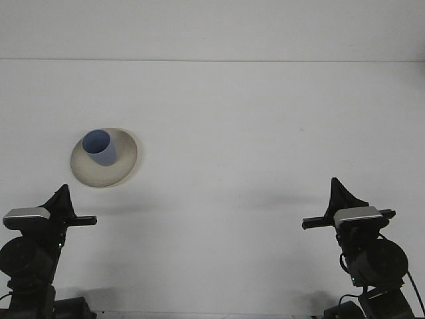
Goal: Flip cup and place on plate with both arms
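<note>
The blue cup (99, 147) stands upright, mouth up, on the beige plate (123, 165) at the left of the white table (265, 133). The left gripper (64, 197) sits low at the near left edge, near the plate but apart from it, holding and touching nothing; its fingers line up as one dark point, so I cannot tell how far they are open. The right gripper (340, 193) at the near right, well apart from the cup, is likewise empty and just as unreadable.

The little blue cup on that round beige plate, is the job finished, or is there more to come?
It looks finished. The small blue cup stands open end up on the round beige plate. Nothing is in hand: the left gripper and right gripper sit near the table's front edge, away from it. Nothing visible remains.
</note>
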`<state>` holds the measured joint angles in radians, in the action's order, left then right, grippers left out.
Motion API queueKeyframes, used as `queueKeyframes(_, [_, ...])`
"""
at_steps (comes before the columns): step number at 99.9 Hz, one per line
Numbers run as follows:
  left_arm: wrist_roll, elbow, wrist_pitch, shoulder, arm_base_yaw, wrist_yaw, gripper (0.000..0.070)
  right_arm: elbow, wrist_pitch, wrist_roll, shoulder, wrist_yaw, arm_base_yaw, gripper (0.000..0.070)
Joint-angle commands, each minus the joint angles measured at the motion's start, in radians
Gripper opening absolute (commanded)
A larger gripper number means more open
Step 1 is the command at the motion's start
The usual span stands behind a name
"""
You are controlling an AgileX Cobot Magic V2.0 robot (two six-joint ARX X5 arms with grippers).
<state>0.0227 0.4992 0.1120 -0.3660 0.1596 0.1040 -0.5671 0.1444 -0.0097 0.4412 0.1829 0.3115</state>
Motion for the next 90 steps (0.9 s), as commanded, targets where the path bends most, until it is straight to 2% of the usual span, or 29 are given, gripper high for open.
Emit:
queueKeyframes(1, [0.016,0.010,-0.013,0.001,0.004,-0.001,0.0013,-0.001,-0.010,0.013,0.004,0.002,0.002,0.0000])
queueKeyframes(45, [0.016,0.010,-0.010,0.002,0.004,-0.001,0.0013,-0.001,-0.010,0.013,0.004,0.002,0.002,0.0000])
queueKeyframes(57, [-0.003,0.005,-0.013,0.029,-0.010,-0.004,0.0013,-0.001,-0.010,0.013,0.003,0.002,0.002,0.0000])
queueKeyframes(64, [-0.015,-0.019,-0.044,0.040,-0.050,-0.075,0.0013,-0.001,-0.011,0.013,0.004,0.002,0.002,0.0000])
queueKeyframes(70, [-0.087,-0.079,-0.142,0.071,-0.111,-0.173,0.0013,-0.001,-0.010,0.013,0.004,0.002,0.002,0.0000])
queueKeyframes(73, [-0.121,-0.117,-0.206,0.090,-0.137,-0.195,0.0013,-0.001,-0.011,0.013,0.004,0.002,0.002,0.0000])
queueKeyframes(79, [-0.145,-0.193,-0.308,0.140,-0.166,-0.204,0.0013,-0.001,-0.010,0.013,0.004,0.002,0.002,0.0000])
queueKeyframes(90, [-0.116,-0.302,-0.351,0.226,-0.168,-0.204,0.0013,-0.001,-0.011,0.013,0.003,0.002,0.002,0.0000])
